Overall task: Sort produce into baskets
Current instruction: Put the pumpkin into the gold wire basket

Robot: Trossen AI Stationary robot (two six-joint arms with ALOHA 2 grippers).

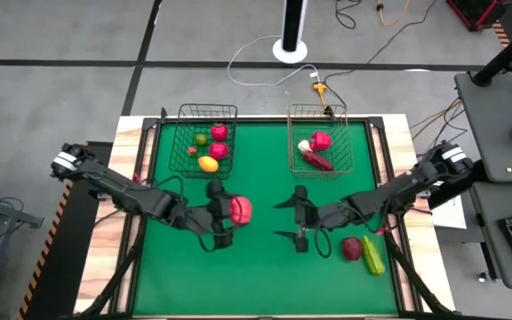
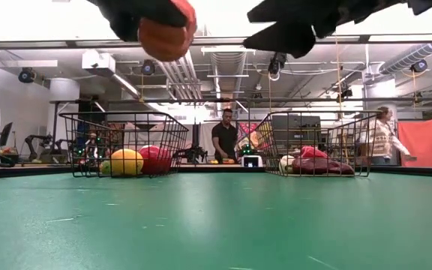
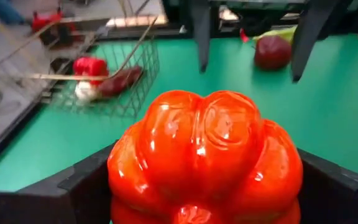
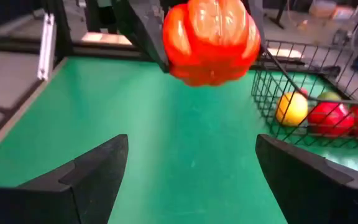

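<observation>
Above the middle of the green-topped counter, the left end effector has its dark fingers closed against the sides of a glossy red-orange lobed toy pepper, holding it up off the surface; seen level with the counter, the pepper hangs high with clear air beneath it. Facing it across a gap, the right end effector hovers with its two fingers spread wide and nothing between them. At the far edge sits the black wire mesh basket, holding a yellow lemon-like toy, two red round toys and a small green piece. Beside it, well apart, the copper-brown wire basket holds a red toy, a white piece and a dark red long piece. Near the right arm, on the cloth, lie a dark red round toy and a green cucumber-like toy, just beside each other. People stand in the room beyond the baskets
</observation>
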